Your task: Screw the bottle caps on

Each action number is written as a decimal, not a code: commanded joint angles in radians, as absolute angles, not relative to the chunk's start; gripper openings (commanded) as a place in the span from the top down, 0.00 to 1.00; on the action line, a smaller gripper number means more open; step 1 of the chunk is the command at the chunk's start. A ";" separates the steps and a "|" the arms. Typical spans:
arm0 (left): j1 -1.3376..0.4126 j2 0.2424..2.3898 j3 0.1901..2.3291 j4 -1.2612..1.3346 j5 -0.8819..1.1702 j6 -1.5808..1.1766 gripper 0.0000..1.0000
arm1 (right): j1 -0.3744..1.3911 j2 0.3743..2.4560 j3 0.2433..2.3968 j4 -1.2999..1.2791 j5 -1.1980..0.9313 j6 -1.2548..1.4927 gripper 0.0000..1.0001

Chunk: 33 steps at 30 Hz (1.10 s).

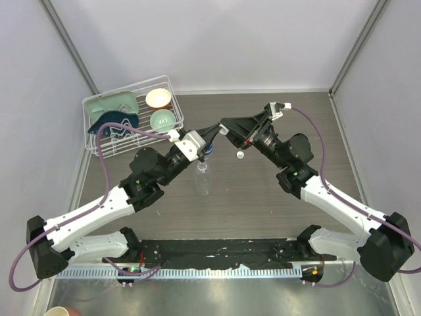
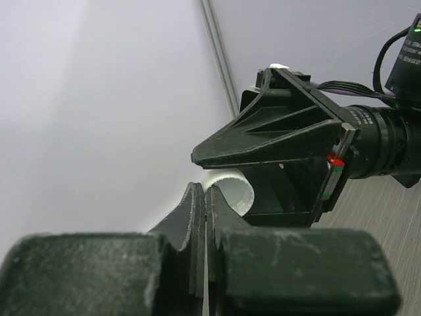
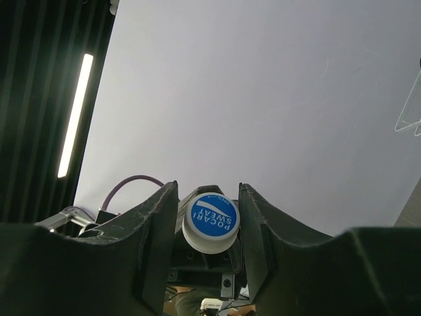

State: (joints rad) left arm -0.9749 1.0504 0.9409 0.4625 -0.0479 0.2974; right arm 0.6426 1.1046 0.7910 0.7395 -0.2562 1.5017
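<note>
**Cap handover above the surface.** The left gripper is reaching in with its fingers pressed almost together. It is pinching the wall of the held cap, which is white with a blue printed top. Gripping it by the wall is probably meant to leave the cap's sides free for the other arm. The cap is hanging in mid-air, its top facing the right wrist. The right gripper is meeting it head-on with fingers parted, straddling the cap. A slim gap is showing on each side, so it does not appear to be gripping yet.

Below this meeting point, the plain bottle is standing upright on the surface and appears uncapped. Neither gripper is steadying it, which is likely to matter once twisting begins.

**Surroundings.** A wire rack is sitting at the far left, well apart from the work. It is carrying a green dish, a blue dish, a cream bowl and a green bowl. A blue patch is showing just under the left gripper, and what it belongs to cannot be told. The loose cap is lying on the surface beneath the right gripper, near the bottle. The two arms are crowding the space just beyond the bottle's neck, so a straight descent onto it looks obstructed.
</note>
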 commanded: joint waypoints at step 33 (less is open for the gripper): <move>-0.942 0.893 1.122 -0.363 -0.160 -0.044 0.00 | 0.676 0.887 0.991 0.008 -0.028 1.032 0.90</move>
State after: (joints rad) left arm -0.9516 0.9569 1.1889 -0.1535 -0.1703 0.1108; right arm 0.6731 0.8925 0.9474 0.1532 -0.1032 1.1236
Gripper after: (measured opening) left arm 0.991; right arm 0.383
